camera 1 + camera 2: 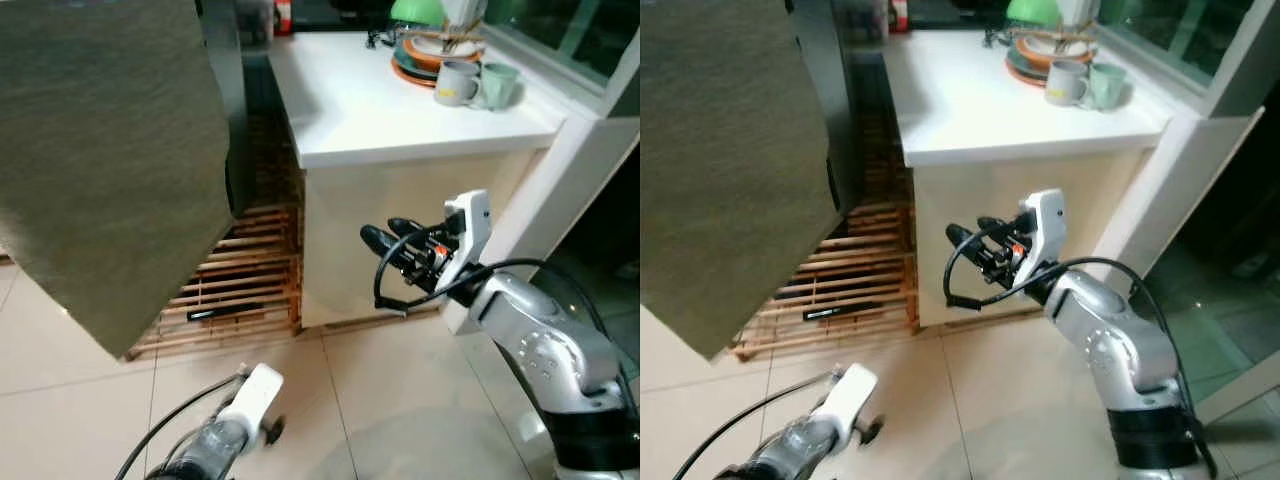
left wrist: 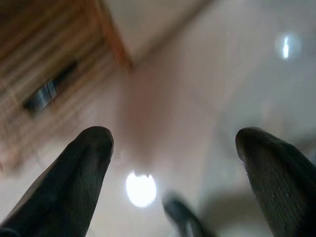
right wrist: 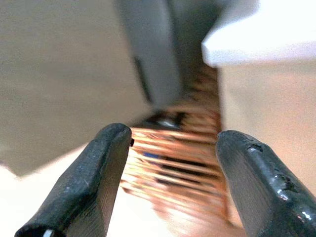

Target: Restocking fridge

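Observation:
A large grey-green fridge door panel (image 1: 100, 150) fills the left, swung toward me, with the dark fridge body (image 1: 225, 100) behind it. My right gripper (image 1: 375, 238) is raised in front of the cream cabinet under the counter, pointing left toward the fridge. In the right wrist view that gripper (image 3: 173, 143) is open with nothing between its fingers, facing the gap beside the fridge. My left gripper (image 2: 173, 148) hangs low over the tiled floor, open and empty; its white wrist (image 1: 255, 392) shows at the bottom.
A white counter (image 1: 360, 100) stands ahead with stacked plates (image 1: 430, 55) and two mugs (image 1: 458, 82). A slatted wooden rack (image 1: 235, 290) lies on the floor between fridge and cabinet. A glass door frame (image 1: 560, 170) rises at the right.

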Available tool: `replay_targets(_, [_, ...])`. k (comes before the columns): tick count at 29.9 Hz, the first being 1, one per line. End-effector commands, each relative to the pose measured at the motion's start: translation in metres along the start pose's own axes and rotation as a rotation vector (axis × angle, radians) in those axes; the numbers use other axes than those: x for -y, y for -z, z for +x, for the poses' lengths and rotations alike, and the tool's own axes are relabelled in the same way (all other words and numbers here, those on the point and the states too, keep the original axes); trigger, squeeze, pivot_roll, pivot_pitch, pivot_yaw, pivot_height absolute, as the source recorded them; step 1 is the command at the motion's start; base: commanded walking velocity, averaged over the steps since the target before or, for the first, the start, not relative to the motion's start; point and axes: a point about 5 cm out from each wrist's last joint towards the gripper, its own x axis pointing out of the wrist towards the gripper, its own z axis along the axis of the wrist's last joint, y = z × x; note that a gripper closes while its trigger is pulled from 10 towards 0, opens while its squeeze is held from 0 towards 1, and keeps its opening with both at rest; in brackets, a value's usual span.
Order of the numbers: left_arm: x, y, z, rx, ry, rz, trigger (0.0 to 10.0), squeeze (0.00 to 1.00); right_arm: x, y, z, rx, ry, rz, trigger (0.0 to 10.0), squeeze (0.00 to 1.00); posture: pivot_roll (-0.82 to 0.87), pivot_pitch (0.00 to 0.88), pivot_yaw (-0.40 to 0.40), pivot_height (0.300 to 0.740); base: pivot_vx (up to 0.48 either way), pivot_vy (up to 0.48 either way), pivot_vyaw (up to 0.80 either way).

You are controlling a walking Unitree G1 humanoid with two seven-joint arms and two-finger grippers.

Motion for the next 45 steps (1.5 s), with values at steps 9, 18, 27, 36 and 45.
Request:
replay_targets(9, [-0.026,-0.084,0.002,0.378,-0.084,-0.116,10.0,0.0,0.012,0.002,0.004,0.019,0.099,0.004,10.0,0.05,-0.12,0.0,-0.031,0.74,0.0,0.0,0.0])
replay_targets(18, [-0.075,-0.169,-0.035,0.791,-0.245,-0.292,10.0,0.0,0.03,0.014,0.008,0.009,0.264,-0.137,10.0,0.05,-0.12,0.0,-0.028,0.74,0.0,0.0,0.0])
replay_targets(27, [-0.087,-0.224,-0.073,1.035,-0.235,-0.316,10.0,0.0,0.035,0.029,0.008,0.017,0.324,-0.092,10.0,0.06,-0.13,0.0,-0.019,0.74,0.062,0.12,0.0])
replay_targets(36, [-0.094,-0.227,-0.082,1.03,-0.27,-0.353,10.0,0.0,0.033,0.031,0.009,0.052,0.324,-0.097,10.0,0.05,-0.12,0.0,-0.011,0.74,0.061,0.45,0.0])
replay_targets(45, [-0.093,-0.23,-0.083,1.014,-0.281,-0.325,10.0,0.0,0.033,0.028,0.01,0.074,0.306,-0.109,10.0,0.18,-0.13,0.0,-0.012,0.74,0.0,0.469,0.0])
